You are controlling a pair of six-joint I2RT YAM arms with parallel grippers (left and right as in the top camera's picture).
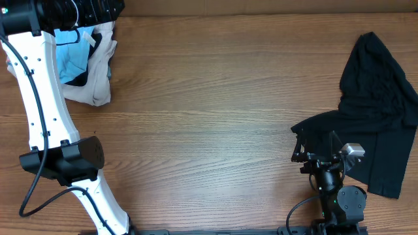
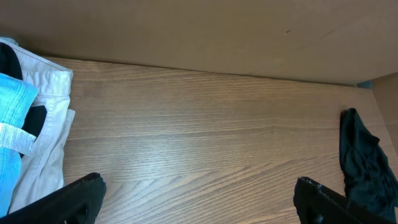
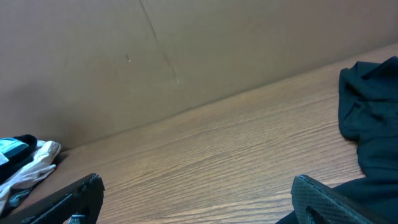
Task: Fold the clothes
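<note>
Clothes lying in two separate heaps, well apart, on a wooden table (image 1: 209,98), with a brown cardboard wall (image 2: 186,31) standing along the far edge. Spreading across the right side, from far to near: a crumpled black garment (image 1: 375,111), unfolded, one corner pointing left. Bunching at the far left: a beige garment (image 1: 99,75), rumpled, with a sky-blue shirt (image 1: 73,59) lying on top of it and a smaller bit of black cloth (image 1: 80,81) poking out between the two. Reaching from the near left up over that heap: a white left arm (image 1: 40,98), its left claw (image 2: 198,182) hanging with fingers wide apart, gripping nothing, bare wood showing between them, the beige and blue cloth lying just off to the left. Sitting at the near right: the right claw (image 3: 196,181), fingers likewise spread fully apart and holding nothing, hovering beside the near-left corner of the black garment, touching or not being impossible to tell.
</note>
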